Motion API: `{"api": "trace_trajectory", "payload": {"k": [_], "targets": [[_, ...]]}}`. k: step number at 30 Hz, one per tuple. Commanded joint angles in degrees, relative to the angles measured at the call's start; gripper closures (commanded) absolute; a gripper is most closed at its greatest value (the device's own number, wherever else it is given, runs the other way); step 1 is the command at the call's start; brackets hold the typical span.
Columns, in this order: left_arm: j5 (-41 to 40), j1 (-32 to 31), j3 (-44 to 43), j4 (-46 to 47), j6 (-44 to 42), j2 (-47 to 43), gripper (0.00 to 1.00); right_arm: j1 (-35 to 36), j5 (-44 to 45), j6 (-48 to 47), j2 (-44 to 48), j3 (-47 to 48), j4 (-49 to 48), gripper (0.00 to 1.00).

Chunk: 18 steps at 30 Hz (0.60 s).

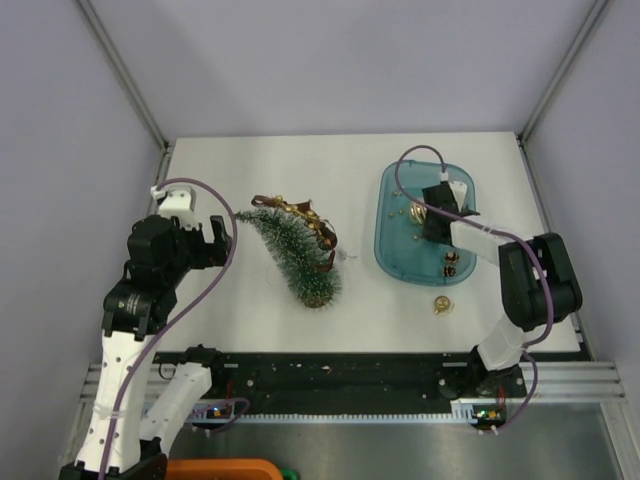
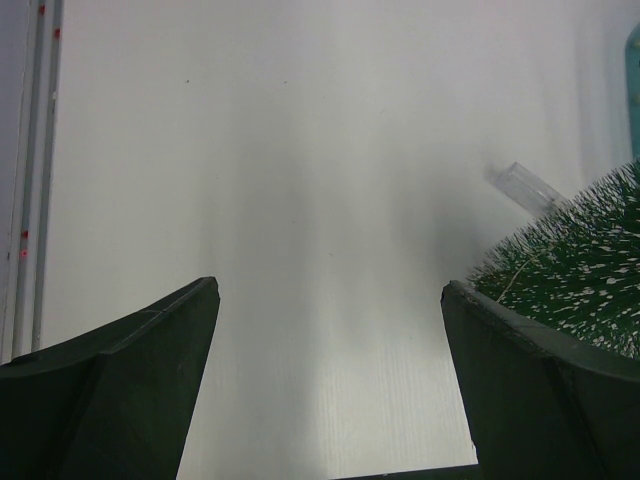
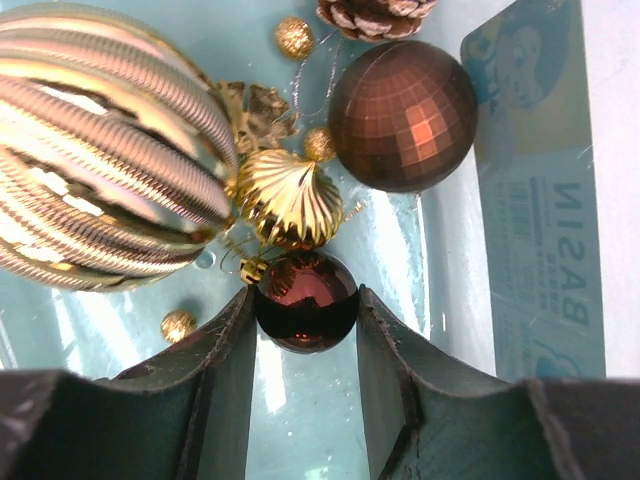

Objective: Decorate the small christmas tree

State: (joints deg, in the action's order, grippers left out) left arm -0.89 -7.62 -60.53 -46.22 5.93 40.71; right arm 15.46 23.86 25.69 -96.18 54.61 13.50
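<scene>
The small christmas tree (image 1: 295, 250) stands out mid-table, its tip pointing back left, with a brown-and-gold ribbon (image 1: 312, 220) draped on its far side. My left gripper (image 1: 218, 238) hangs open just left of it; in the left wrist view the wide-apart gripper (image 2: 330, 288) holds nothing, and frosted bristles (image 2: 585, 270) show by the right finger. My right gripper (image 1: 432, 225) reaches down into the blue tray (image 1: 395, 250). There the gripper (image 3: 305, 305) is shut on a small glossy brown ball (image 3: 305, 290), both fingers touching its sides.
The tray also holds a large ribbed gold ball (image 3: 90, 150), a small gold ribbed ornament (image 3: 288, 198), a faceted brown ball (image 3: 402, 100), a pinecone (image 3: 375, 15) and tiny gold beads. A gold ornament (image 1: 441, 305) lies on the table before the tray. A clear tube (image 2: 525, 187) lies near the tree.
</scene>
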Motion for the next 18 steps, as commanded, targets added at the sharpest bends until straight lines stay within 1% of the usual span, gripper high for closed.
{"api": "trace_trajectory", "payload": {"k": [1, 5, 6, 8, 10, 13, 18], "targets": [[0.62, 0.06, 0.33, 3.24, 0.66, -0.63, 0.01, 0.97, -3.73, -0.47, 5.56, -0.64, -2.25, 0.77], [0.62, 0.23, 0.41, 3.33, 1.18, -0.46, 0.01, 4.39, -7.76, -0.82, 11.88, 1.11, 0.73, 0.77], [2.45, 0.23, 0.33, 3.24, 1.18, -0.45, 0.01, 5.18, -9.43, -0.91, 13.81, 1.9, 1.18, 0.77], [3.08, 0.23, 0.33, 3.24, 1.45, -0.63, 0.01, 5.8, -15.39, -1.0, 17.5, 2.95, 2.32, 0.77], [3.78, 0.23, 0.33, 3.15, 1.8, -0.63, 0.01, 5.89, -25.39, -0.73, 21.46, 3.31, 2.15, 0.73], [4.75, 0.23, 0.94, 2.8, 2.85, -0.98, 0.01, 6.07, -35.6, -0.21, 27.26, 3.84, 2.5, 0.72], [7.82, 0.23, 1.73, 2.8, 3.65, -0.98, 0.01, 7.73, -45.46, -0.2, 34.91, 4.62, 3.29, 0.75]]}}
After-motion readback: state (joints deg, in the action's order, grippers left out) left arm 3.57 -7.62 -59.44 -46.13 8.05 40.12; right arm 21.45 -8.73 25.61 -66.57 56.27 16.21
